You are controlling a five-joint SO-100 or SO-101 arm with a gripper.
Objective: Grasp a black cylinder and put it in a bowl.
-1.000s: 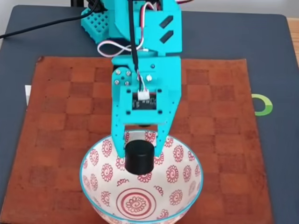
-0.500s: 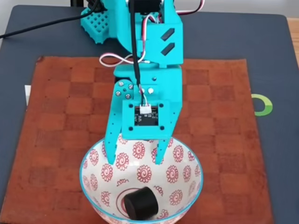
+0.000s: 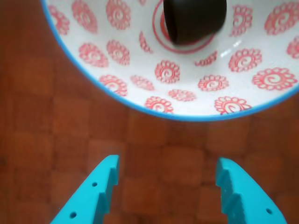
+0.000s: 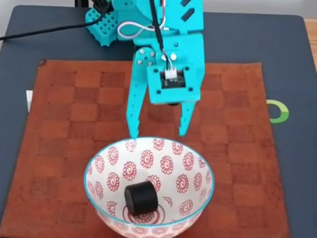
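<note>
So the black cylinder (image 4: 141, 197) sits tipped on its side at the bottom of the bowl (image 4: 99, 163), right on the red rings. The gripper (image 4: 157, 134) hangs just behind the rim, jaws wide and empty, looks like job done

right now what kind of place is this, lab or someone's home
Probably a home or hobby desk: a small teal printed arm, its gripper open, over a brown checkered mat on a dark desk pad, with a household patterned bowl holding the black cylinder.
</note>
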